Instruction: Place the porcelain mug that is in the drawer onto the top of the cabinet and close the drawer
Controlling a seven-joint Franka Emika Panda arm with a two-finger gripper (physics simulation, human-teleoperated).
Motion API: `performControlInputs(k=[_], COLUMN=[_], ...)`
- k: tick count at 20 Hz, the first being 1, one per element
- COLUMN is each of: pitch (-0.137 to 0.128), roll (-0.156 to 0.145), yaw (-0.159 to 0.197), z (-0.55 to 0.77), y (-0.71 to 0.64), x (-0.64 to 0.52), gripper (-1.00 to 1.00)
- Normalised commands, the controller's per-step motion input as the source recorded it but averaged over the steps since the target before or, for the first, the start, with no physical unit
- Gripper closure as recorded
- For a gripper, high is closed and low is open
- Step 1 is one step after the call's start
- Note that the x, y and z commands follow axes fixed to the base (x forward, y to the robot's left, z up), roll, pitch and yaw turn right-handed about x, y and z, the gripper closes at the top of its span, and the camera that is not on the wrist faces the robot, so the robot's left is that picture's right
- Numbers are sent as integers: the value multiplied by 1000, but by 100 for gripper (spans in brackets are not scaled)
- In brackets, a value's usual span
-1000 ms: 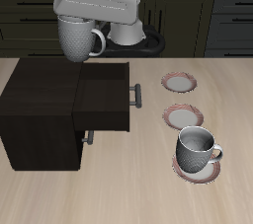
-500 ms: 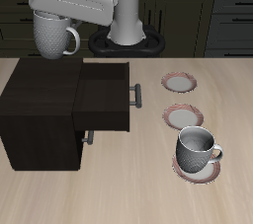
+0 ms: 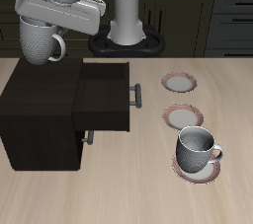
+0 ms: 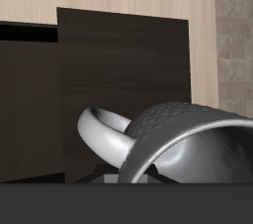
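The porcelain mug (image 3: 40, 40), greyish-white with a dotted texture and a loop handle, hangs in the air above the back of the cabinet top (image 3: 40, 95). My gripper (image 3: 40, 18) is shut on the mug's rim from above. In the wrist view the mug (image 4: 183, 139) fills the near field, handle (image 4: 104, 129) sticking out, with the dark cabinet top (image 4: 119, 60) below it. The upper drawer (image 3: 104, 102) stands pulled out, its grey bar handle (image 3: 137, 94) towards the plates. The fingertips show at the bottom of the wrist view.
A second mug (image 3: 196, 149) sits on a plate near the table's front edge. Two more small plates (image 3: 183, 116) (image 3: 179, 81) lie farther back beside the open drawer. The lower drawer's handle (image 3: 88, 137) shows under the open one.
The arm has carried the mug sideways, away from the plates, from above the open drawer to above the cabinet top. The drawer and the other mug have not moved.
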Motion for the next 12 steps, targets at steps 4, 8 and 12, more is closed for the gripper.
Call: performControlInputs(k=[4,8,12], pitch=[21,52,47], roll=[7,-27,-4], yaw=[2,-7,1], z=[-242,-362,-233], y=[154,-44,35], x=[40,126,62], gripper=[100,100,-100])
